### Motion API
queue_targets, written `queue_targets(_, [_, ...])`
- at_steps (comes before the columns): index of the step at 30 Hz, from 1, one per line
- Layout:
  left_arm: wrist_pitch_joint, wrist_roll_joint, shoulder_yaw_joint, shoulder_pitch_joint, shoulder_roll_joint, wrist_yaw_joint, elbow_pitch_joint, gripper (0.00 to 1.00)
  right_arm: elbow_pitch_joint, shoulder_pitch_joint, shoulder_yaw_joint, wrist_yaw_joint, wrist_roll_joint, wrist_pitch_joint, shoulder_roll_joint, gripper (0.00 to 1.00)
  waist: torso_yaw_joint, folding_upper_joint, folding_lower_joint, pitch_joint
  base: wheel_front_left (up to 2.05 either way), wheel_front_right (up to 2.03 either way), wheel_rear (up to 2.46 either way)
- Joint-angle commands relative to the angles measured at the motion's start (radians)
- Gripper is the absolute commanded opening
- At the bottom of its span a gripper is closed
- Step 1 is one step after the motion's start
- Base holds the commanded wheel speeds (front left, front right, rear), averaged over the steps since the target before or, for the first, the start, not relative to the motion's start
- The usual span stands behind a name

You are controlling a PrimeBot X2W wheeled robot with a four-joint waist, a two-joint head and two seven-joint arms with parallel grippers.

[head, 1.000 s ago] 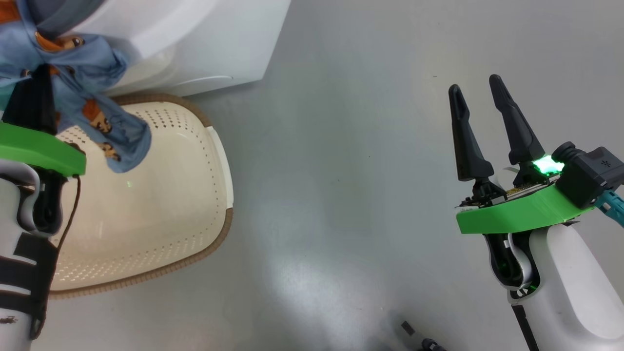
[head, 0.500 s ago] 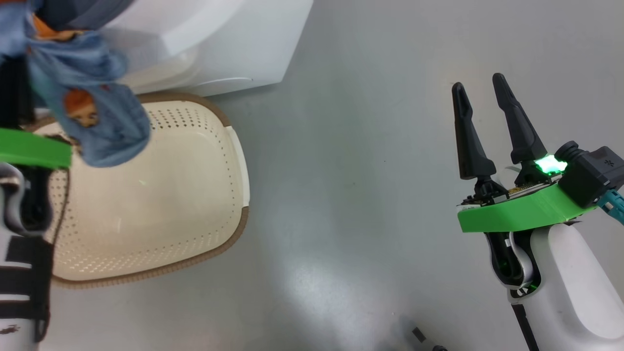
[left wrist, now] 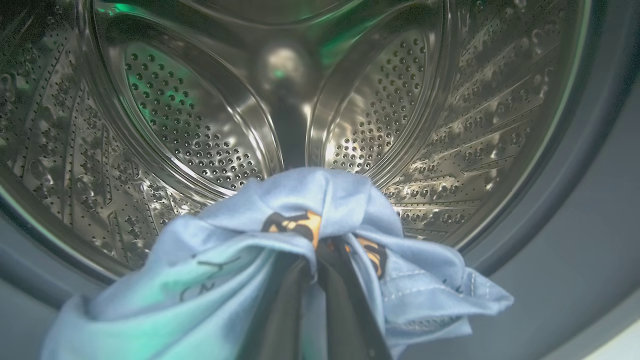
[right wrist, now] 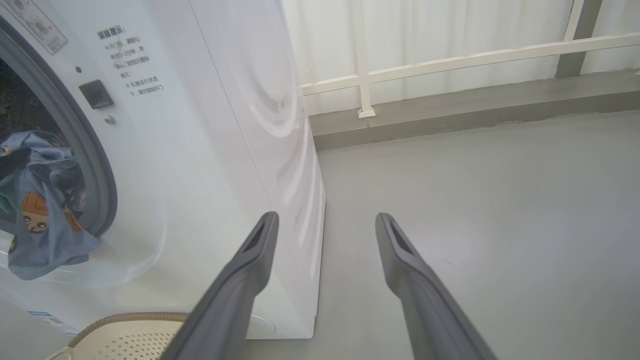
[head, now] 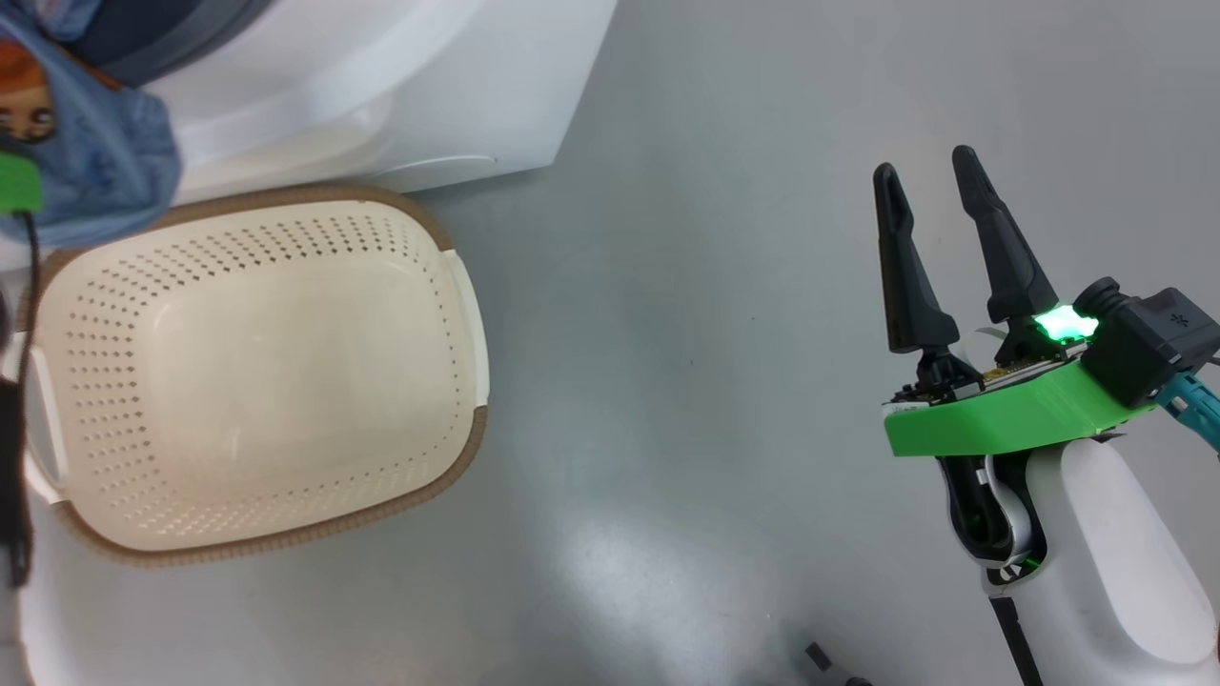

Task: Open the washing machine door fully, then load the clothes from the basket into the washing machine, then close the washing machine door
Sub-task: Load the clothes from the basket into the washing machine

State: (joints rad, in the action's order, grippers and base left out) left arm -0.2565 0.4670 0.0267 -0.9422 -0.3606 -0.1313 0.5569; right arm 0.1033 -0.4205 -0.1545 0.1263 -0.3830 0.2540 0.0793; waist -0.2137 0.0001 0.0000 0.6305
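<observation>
At the upper left of the head view, the clothes have lifted clear of the basket (nothing left in it) to the washing machine mouth. The left gripper, clamped on them, faces the drum, so release looks next. The right gripper idles, fingers apart.

The right tool has two long, tapered, matt-black fingers, hollowed on their inner faces. They stand on a bright green plate topped by a strip of bare circuit board. At the plate's 2 o'clock sit a glowing green light and a boxy black camera with a small white mark. A teal connector juts out at 3 o'clock. Below the plate, the forearm is glossy white with a black recess. The left tool has dark fingers too. At the head view's 9 o'clock edge are a green corner and a thin black cable.
</observation>
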Motion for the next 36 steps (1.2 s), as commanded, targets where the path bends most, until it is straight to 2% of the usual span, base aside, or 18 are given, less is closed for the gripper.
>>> queue_targets(1, [-0.005,-0.022,-0.016,-0.033,-0.057,0.001,0.007,0.0,-0.021,0.017,-0.017,0.004,-0.008,0.008,-0.004,1.0,-0.007,-0.0001,0.0,0.0,0.0,0.0,0.0])
queue_targets(10, [-0.005,-0.084,0.061,-0.26,-0.099,0.001,0.263,0.0,-0.016,0.023,-0.027,0.004,-0.013,0.008,-0.009,1.0,-0.033,-0.0001,0.0,0.0,0.0,0.0,0.0])
queue_targets(15, [-0.005,-0.151,0.074,-0.362,-0.119,0.002,0.27,0.0,-0.016,0.017,-0.035,0.004,-0.014,0.008,-0.01,1.0,-0.051,-0.0001,0.0,0.003,0.0,0.0,0.0])
queue_targets(18, [-0.005,-0.192,0.041,-0.363,-0.133,0.003,0.198,0.0,-0.015,0.013,-0.049,0.004,-0.016,0.008,-0.013,1.0,-0.072,-0.0001,0.0,0.003,0.0,0.0,0.0])
queue_targets(21, [-0.005,-0.221,0.01,-0.321,-0.14,0.003,0.187,0.0,-0.012,0.013,-0.062,0.004,-0.019,0.008,-0.015,1.0,-0.091,-0.0001,0.0,0.004,0.0,0.0,0.0])
queue_targets(26, [-0.005,-0.233,-0.014,-0.284,-0.118,0.002,0.258,0.0,-0.014,0.019,-0.059,0.004,-0.018,0.008,-0.017,1.0,-0.096,-0.0001,0.0,0.013,0.0,0.0,0.0])
queue_targets(31, [-0.005,-0.253,0.045,-0.298,-0.112,0.001,0.398,0.0,-0.011,0.022,-0.056,0.004,-0.017,0.008,-0.018,1.0,-0.092,-0.0001,0.0,0.011,0.0,0.0,0.0])
queue_targets(32, [-0.005,-0.25,0.055,-0.307,-0.111,0.001,0.429,0.02,-0.01,0.022,-0.056,0.004,-0.017,0.008,-0.018,1.0,-0.091,-0.0001,0.0,0.009,0.0,0.0,0.0])
queue_targets(34, [-0.005,-0.249,0.078,-0.331,-0.116,0.001,0.472,0.23,-0.008,0.02,-0.056,0.004,-0.017,0.008,-0.019,1.0,-0.09,-0.0001,0.0,0.005,0.0,0.0,0.0])
queue_targets(35, [-0.005,-0.249,0.078,-0.331,-0.116,0.001,0.472,0.23,-0.008,0.02,-0.056,0.004,-0.017,0.008,-0.019,1.0,-0.09,-0.0001,0.0,0.005,0.0,0.0,0.0])
queue_targets(36, [0.018,-0.237,0.089,-0.351,-0.114,0.001,0.543,0.46,-0.006,0.019,-0.058,0.004,-0.017,0.008,-0.019,1.0,-0.088,-0.0001,0.0,-0.002,0.0,0.0,0.0])
